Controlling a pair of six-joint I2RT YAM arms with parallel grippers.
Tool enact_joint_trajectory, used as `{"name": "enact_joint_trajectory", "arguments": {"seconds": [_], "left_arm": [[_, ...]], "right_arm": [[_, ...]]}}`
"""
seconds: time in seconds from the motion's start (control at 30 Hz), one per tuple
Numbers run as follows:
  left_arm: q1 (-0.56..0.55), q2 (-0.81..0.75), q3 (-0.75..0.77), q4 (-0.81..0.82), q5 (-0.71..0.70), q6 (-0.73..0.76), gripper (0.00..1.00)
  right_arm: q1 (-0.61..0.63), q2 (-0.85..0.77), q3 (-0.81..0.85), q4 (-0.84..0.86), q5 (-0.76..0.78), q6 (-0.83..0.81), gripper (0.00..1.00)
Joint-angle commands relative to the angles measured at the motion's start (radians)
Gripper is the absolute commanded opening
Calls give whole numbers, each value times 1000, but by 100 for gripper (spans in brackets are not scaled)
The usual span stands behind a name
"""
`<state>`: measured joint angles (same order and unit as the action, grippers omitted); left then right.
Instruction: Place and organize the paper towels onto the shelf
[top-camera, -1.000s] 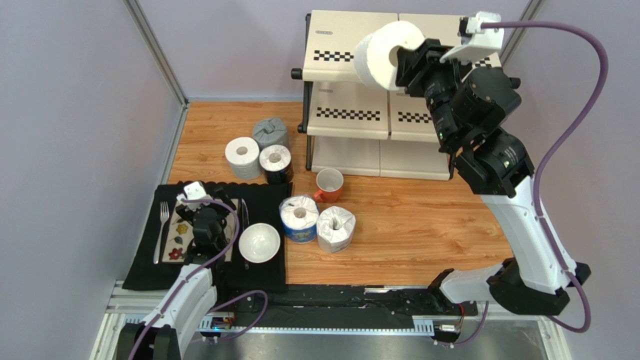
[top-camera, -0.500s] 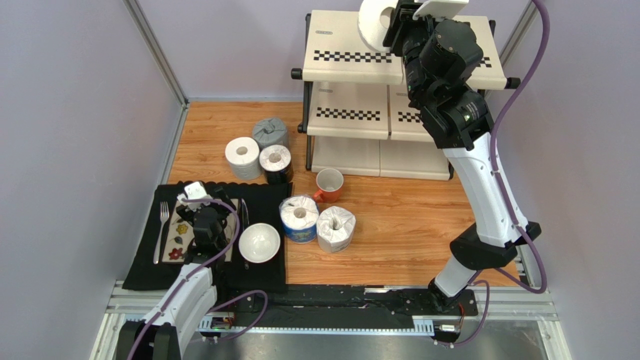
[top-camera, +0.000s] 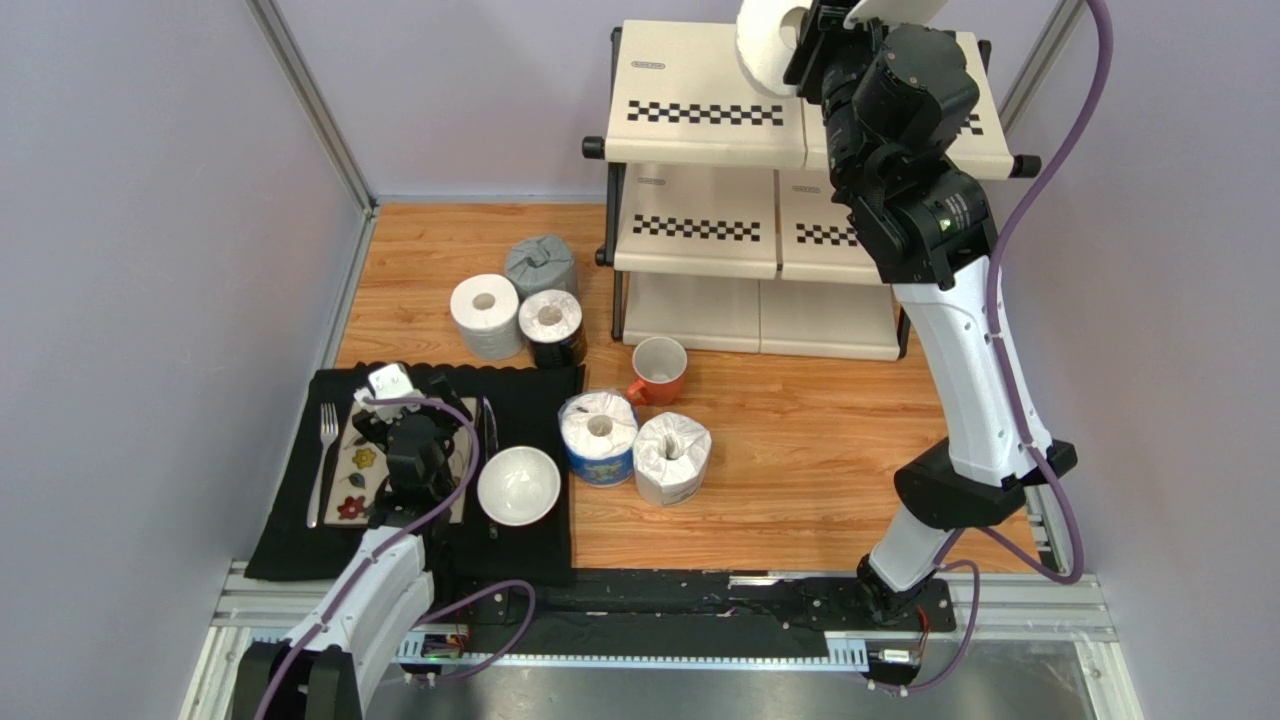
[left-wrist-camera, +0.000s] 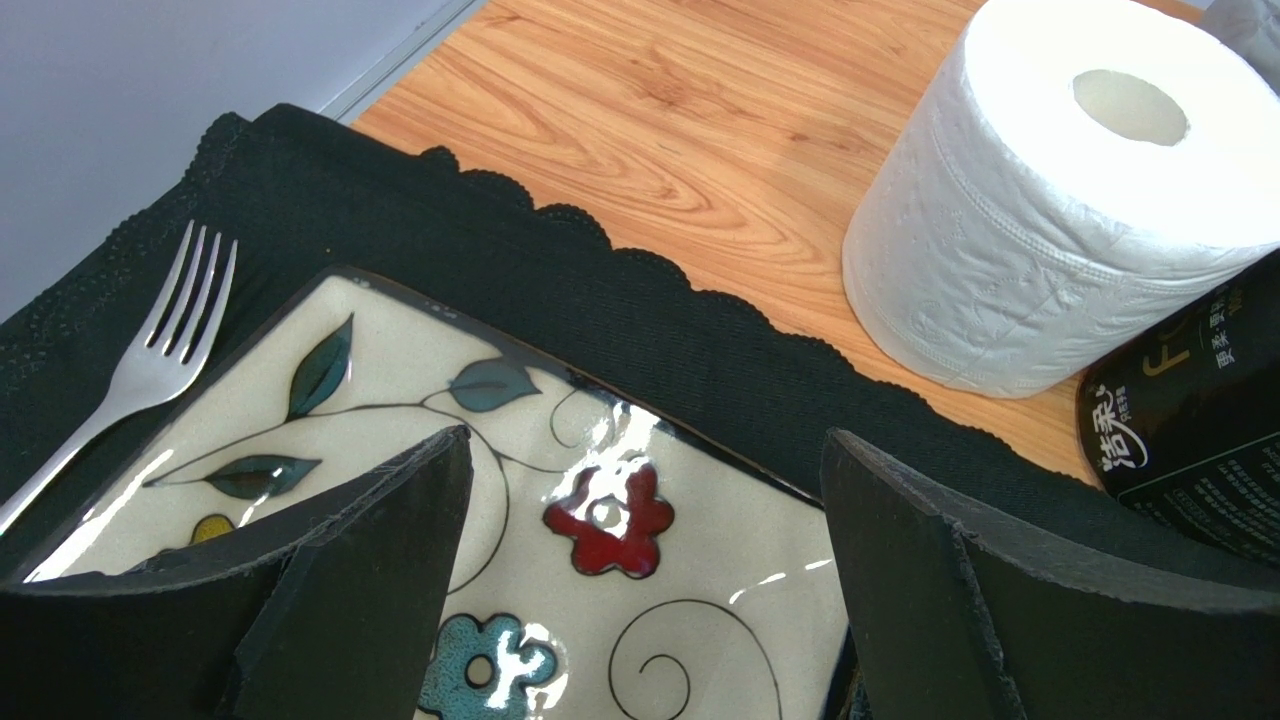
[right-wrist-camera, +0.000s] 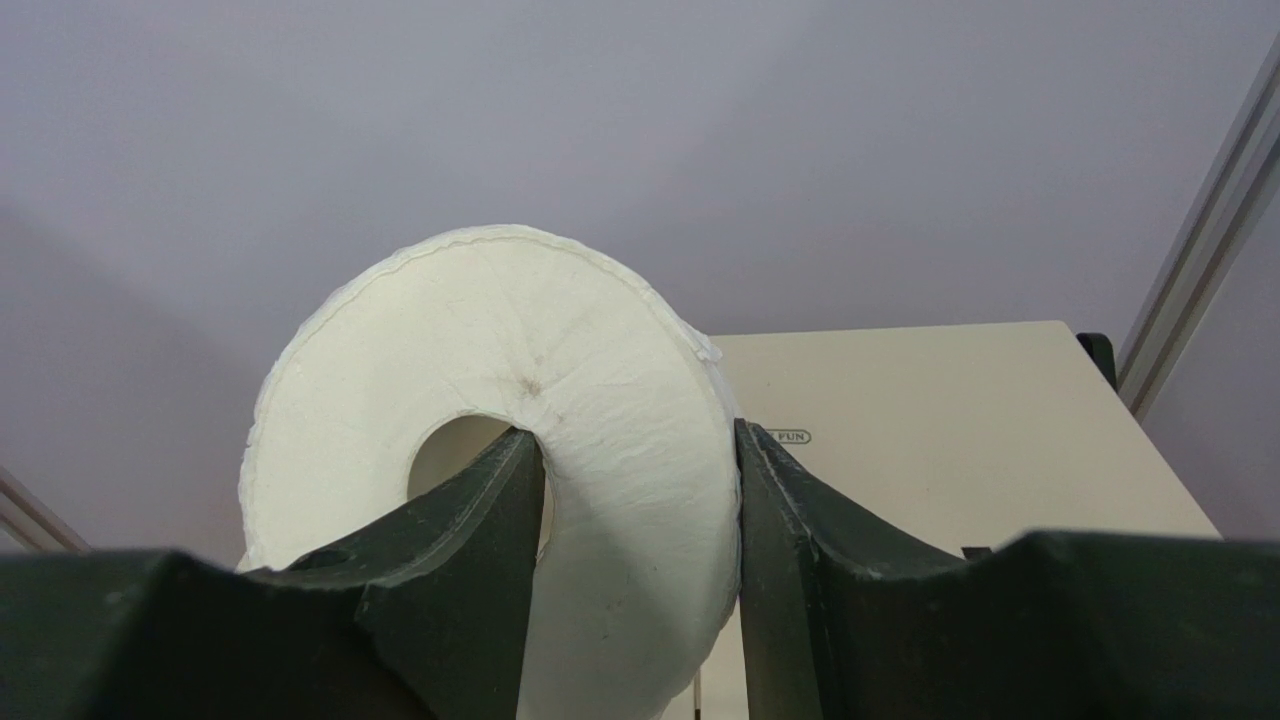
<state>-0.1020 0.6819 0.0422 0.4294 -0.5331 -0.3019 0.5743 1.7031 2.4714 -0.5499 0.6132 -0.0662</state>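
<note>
My right gripper (top-camera: 804, 33) is shut on a plain white paper towel roll (top-camera: 769, 38), one finger in its core and one on its outside (right-wrist-camera: 631, 495). It holds the roll above the back of the top tier of the shelf (top-camera: 706, 113). Five other rolls stand on the wooden table: plain white (top-camera: 484, 314), grey (top-camera: 540, 266), black (top-camera: 550, 326), blue (top-camera: 598, 437) and clear-white (top-camera: 672, 456). My left gripper (left-wrist-camera: 639, 510) is open and empty above a flowered plate (left-wrist-camera: 451, 525); the white roll (left-wrist-camera: 1067, 195) shows beyond it.
An orange mug (top-camera: 657, 368) stands in front of the shelf. A black placemat (top-camera: 286, 525) carries the flowered plate, a fork (top-camera: 325, 458), a knife and a white bowl (top-camera: 519, 485). Grey walls close in on the left, back and right.
My right arm has swung up and back, carrying the white roll from in front of the shelf's top tier to above its back edge. The left arm has not moved.
</note>
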Motion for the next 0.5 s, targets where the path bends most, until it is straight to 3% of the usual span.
{"name": "enact_joint_trajectory", "arguments": {"seconds": [0.0,0.47], "left_arm": [[5,-1,-206,17,-10,-11,94],[5,2,-206,14,-8,-11,94]], "right_arm": [[-24,-28,-6,13,-38,37,16],[-50,-43,-100,-4,-124,60,18]]}}
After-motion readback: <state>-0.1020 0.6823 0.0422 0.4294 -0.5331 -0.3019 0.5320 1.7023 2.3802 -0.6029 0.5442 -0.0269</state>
